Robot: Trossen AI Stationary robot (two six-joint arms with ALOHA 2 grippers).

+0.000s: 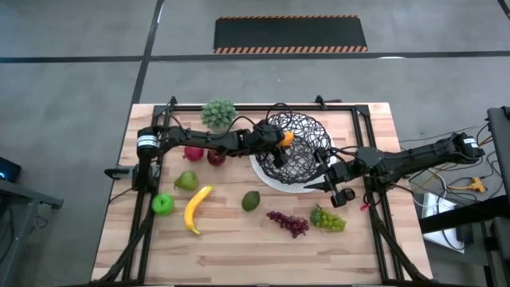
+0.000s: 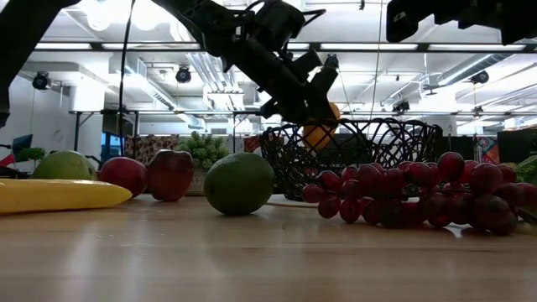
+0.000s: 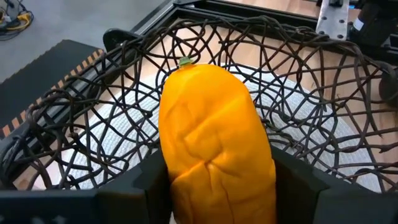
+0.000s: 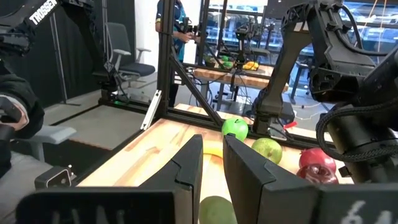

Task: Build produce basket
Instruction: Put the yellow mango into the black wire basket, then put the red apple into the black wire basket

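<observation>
Left wrist view: our left pincer [image 3: 217,186] is opening around the orange carrot [image 3: 214,146], which hangs point-first over the basket [image 3: 81,118], above the white plate [image 3: 118,149] at its base. High view agrees: the left pincer [image 1: 279,143] sits over the basket [image 1: 307,131], near its left rim, with the carrot [image 1: 286,138] inside the rim line. Low view puts the carrot [image 2: 319,132] about level with the wire rim.

To do this well we keep clear of the wire wall, finish the release and lift straight up so the fingers don't snag the mesh.

Our right pincer [image 1: 341,191] waits just beside the basket's right edge, over the table [image 1: 239,247]; its fingers stand slightly parted, gripping nothing.

Left to load: banana [image 1: 195,209], green apple [image 1: 162,204], pear [image 1: 186,181], red apples [image 1: 204,154], avocado [image 1: 251,200], purple grapes [image 1: 288,222], green grapes [image 1: 328,218].
</observation>
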